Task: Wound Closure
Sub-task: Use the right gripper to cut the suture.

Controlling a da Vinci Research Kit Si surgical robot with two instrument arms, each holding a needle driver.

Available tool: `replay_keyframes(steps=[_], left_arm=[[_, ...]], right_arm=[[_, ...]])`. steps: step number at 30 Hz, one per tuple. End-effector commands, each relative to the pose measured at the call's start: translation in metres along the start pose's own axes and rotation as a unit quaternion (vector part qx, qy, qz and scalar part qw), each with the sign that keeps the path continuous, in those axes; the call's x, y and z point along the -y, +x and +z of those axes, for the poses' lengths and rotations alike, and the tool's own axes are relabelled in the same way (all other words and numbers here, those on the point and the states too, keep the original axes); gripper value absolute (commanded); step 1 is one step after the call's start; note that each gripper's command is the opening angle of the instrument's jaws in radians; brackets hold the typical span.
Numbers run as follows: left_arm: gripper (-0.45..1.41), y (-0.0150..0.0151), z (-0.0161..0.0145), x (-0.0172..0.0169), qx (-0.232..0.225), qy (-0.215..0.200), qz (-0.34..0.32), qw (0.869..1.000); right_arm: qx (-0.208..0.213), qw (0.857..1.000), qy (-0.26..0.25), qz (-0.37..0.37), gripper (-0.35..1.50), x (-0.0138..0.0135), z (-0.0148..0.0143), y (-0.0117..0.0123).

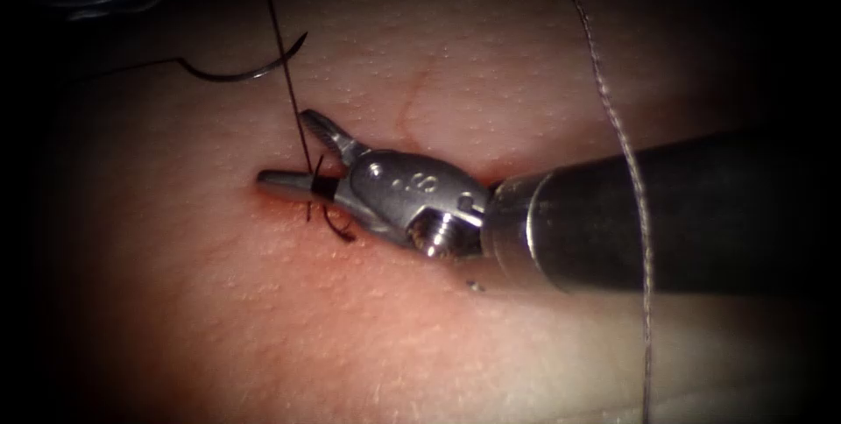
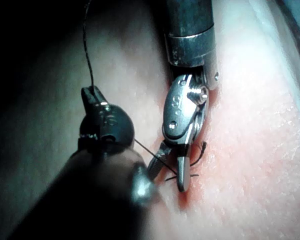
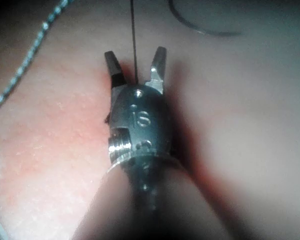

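Endoscope view: your right tool (image 1: 293,151), jaws apart, straddles the taut thread (image 1: 287,82); your left tool (image 2: 93,96) clamps that thread; the needle (image 1: 250,69) lies beyond, free.

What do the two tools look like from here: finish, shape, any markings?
The right tool has a dark, round shaft, a steel collar and a silvery wrist block stamped with small characters, plus a screw-like pin on its side. Its two jaws are short, tapered and ridged inside. The left tool has a dark rounded wrist with faint stamped characters and a dark shaft.
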Motion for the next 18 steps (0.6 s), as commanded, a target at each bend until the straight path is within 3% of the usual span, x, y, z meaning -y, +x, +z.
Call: replay_keyframes(steps=[1, 18], left_arm=[[-0.45, -0.0003, 0.0008, 0.0002, -0.001, 0.001, 0.001, 1.0], [-0.45, -0.0003, 0.0007, -0.0005, -0.009, -0.001, 0.005, 1.0]], right_arm=[[-0.002, 1.0, 0.003, -0.004, 1.28, 0.0005, 0.0012, -0.0004], [-0.015, 1.0, -0.003, -0.016, 1.25, 0.0004, 0.0028, 0.0001]])
